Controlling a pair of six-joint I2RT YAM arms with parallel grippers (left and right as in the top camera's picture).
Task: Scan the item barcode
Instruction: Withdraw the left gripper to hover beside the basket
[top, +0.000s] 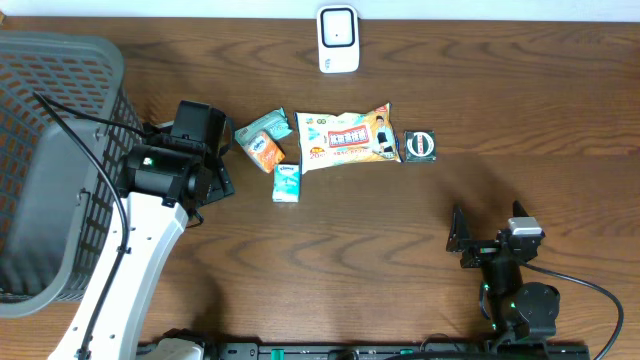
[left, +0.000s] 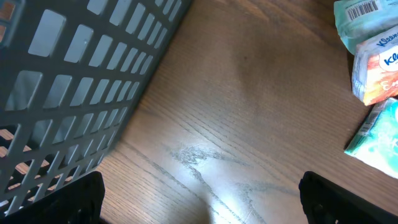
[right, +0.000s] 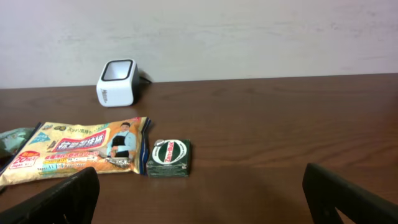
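Note:
A white barcode scanner (top: 338, 38) (right: 116, 82) stands at the table's far edge. In front of it lie a large snack bag (top: 347, 137) (right: 78, 151), a small dark green box (top: 420, 146) (right: 168, 157), and three tissue packs: teal (top: 262, 126) (left: 360, 22), orange (top: 266, 151) (left: 379, 68) and green (top: 287, 183) (left: 379, 134). The teal pack shows a barcode in the left wrist view. My left gripper (top: 205, 150) (left: 202, 202) hovers open over bare wood, left of the packs. Near the front edge, my right gripper (top: 487, 232) (right: 199, 199) is open and faces the green box from a distance.
A tall grey mesh basket (top: 60, 150) (left: 74, 74) fills the table's left side, close beside the left arm. A black cable runs from the basket side along the left arm. A wall rises behind the scanner.

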